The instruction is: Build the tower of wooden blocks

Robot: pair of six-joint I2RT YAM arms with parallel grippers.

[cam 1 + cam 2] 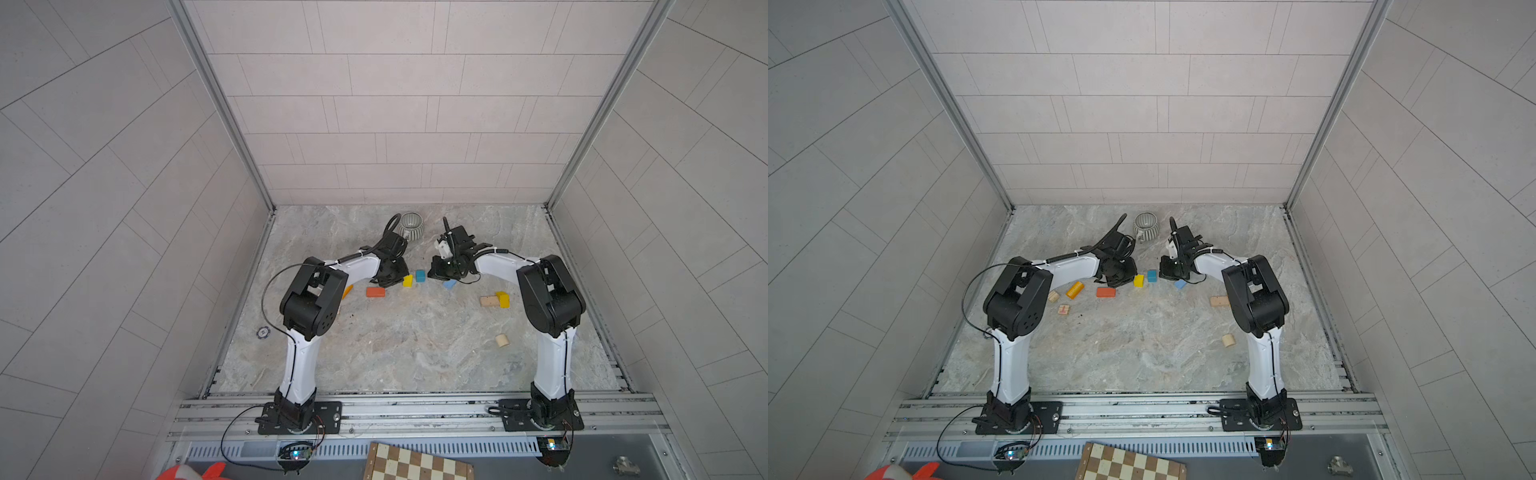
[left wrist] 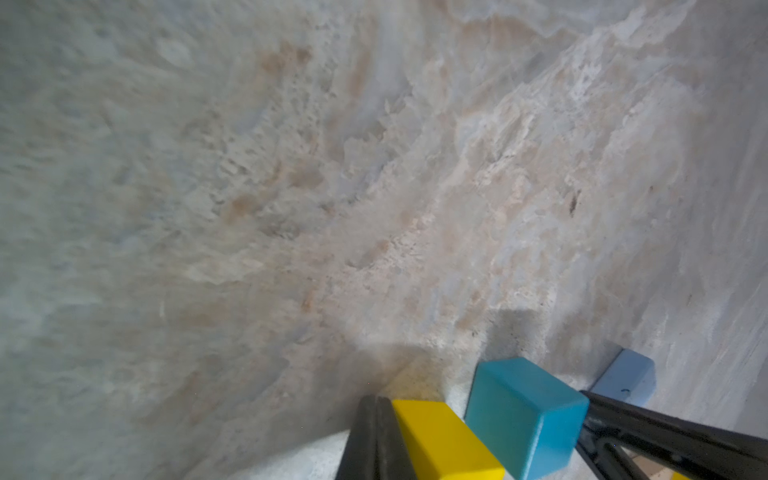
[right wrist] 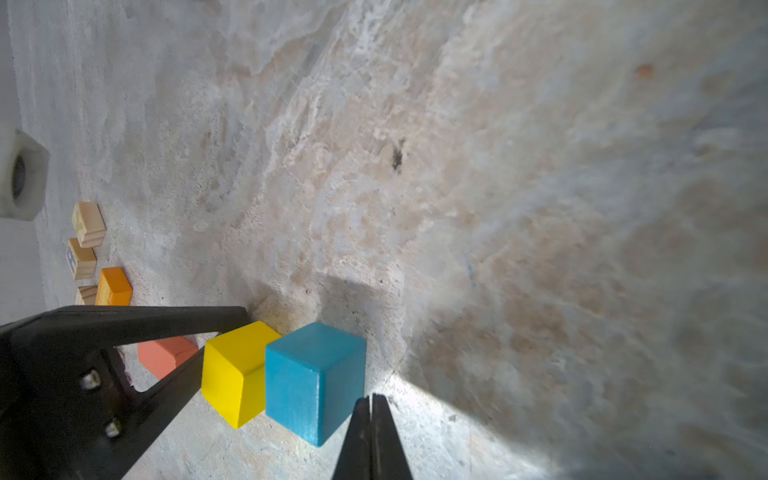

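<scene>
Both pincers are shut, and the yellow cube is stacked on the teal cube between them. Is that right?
Not stacked. The yellow cube stands beside the teal cube, both on the table, as the right wrist view shows. The left pincer and right pincer are shut, one at each side of the pair.

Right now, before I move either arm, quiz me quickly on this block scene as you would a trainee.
1. True or false: the yellow block and the teal block stand side by side on the table.
2. Which lies closest to the right hand? A) orange-red brick B) light blue block C) grey mug
3. Fill in: the left hand is ___ and holds nothing.
Key: 1 true; 2 B; 3 shut.
</scene>
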